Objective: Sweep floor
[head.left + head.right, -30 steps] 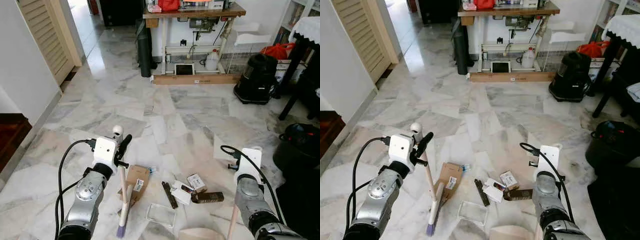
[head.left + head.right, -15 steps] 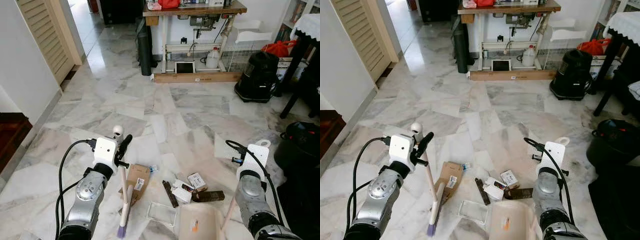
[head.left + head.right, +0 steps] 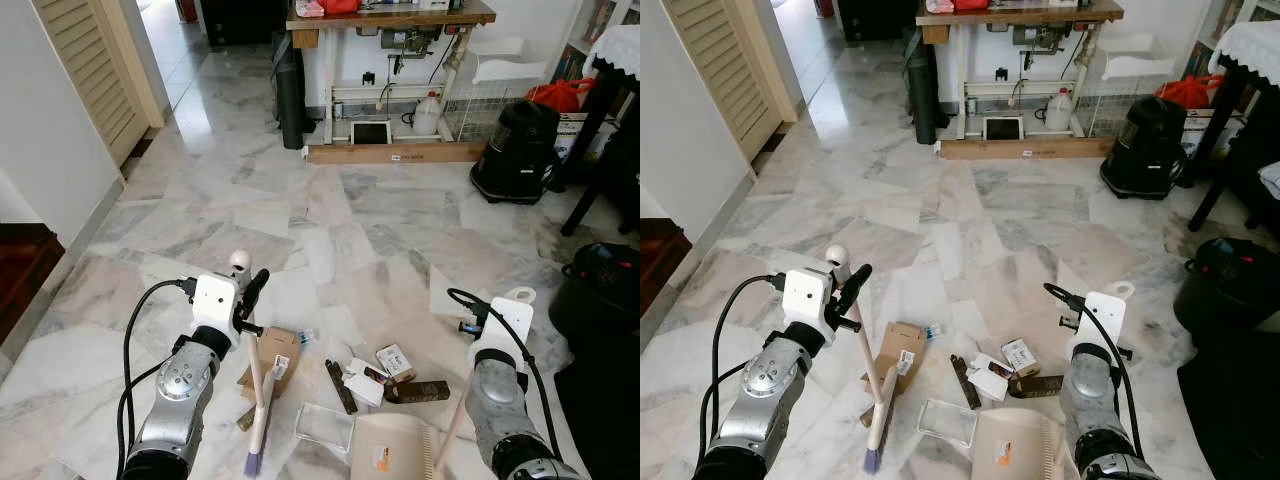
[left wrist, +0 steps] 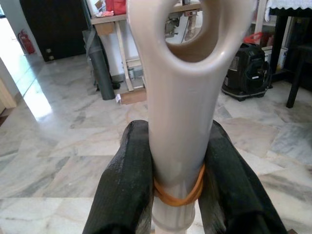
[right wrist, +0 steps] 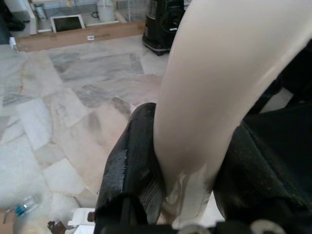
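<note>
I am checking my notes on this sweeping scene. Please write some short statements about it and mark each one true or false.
1. The left claw is shut on the broom handle. True.
2. The dustpan stands on the wooden table. False: it is on the floor, near the litter.
3. The right claw holds the dustpan handle. True.
4. The cardboard box is inside the dustpan. False: it lies on the floor beside the broom.

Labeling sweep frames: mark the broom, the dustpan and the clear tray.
broom (image 3: 258, 432), left eye view, lower handle above the bristles.
dustpan (image 3: 385, 455), left eye view, pan's flat inside.
clear tray (image 3: 323, 427), left eye view, its middle.
</note>
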Motion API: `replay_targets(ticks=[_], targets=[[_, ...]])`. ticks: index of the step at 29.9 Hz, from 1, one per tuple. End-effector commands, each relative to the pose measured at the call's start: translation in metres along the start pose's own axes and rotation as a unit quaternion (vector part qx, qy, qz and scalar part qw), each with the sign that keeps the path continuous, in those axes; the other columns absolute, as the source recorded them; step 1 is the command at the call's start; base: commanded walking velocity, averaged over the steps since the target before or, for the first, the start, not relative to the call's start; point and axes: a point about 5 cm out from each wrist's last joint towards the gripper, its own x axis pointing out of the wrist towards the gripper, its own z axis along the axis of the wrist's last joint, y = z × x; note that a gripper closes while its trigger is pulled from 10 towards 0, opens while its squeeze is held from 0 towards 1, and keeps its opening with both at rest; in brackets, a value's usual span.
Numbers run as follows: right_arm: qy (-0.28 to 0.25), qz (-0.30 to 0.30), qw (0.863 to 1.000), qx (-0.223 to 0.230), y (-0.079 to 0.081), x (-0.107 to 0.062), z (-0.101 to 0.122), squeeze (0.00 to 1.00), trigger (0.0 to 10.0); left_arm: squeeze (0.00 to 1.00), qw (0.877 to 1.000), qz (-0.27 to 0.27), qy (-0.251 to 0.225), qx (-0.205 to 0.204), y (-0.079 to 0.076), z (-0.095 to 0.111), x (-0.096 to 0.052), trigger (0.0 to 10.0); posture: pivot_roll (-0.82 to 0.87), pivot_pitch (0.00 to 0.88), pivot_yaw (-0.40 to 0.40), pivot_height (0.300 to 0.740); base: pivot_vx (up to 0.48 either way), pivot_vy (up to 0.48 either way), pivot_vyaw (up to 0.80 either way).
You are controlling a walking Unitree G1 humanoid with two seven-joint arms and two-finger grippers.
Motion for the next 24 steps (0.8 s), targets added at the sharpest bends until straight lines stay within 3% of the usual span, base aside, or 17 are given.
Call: replay_targets(ticks=[1,24], targets=[[-0.004,0.0,1.0,-0.007,0.001,-0.002,-0.002,0.0,10.0,0.0,0.999,-0.002,-0.032,0.003,0.004,0.016,0.006,10.0,0.09,0.009,0.054,0.74,0.0,0.0,0.0],[0.008,0.002,1.0,-0.013,0.002,-0.013,-0.018,0.0,10.0,0.0,0.999,-0.011,-0.039,-0.022,0.002,0.022,0.012,10.0,0.1,0.019,0.06,0.74,0.0,0.0,0.0]])
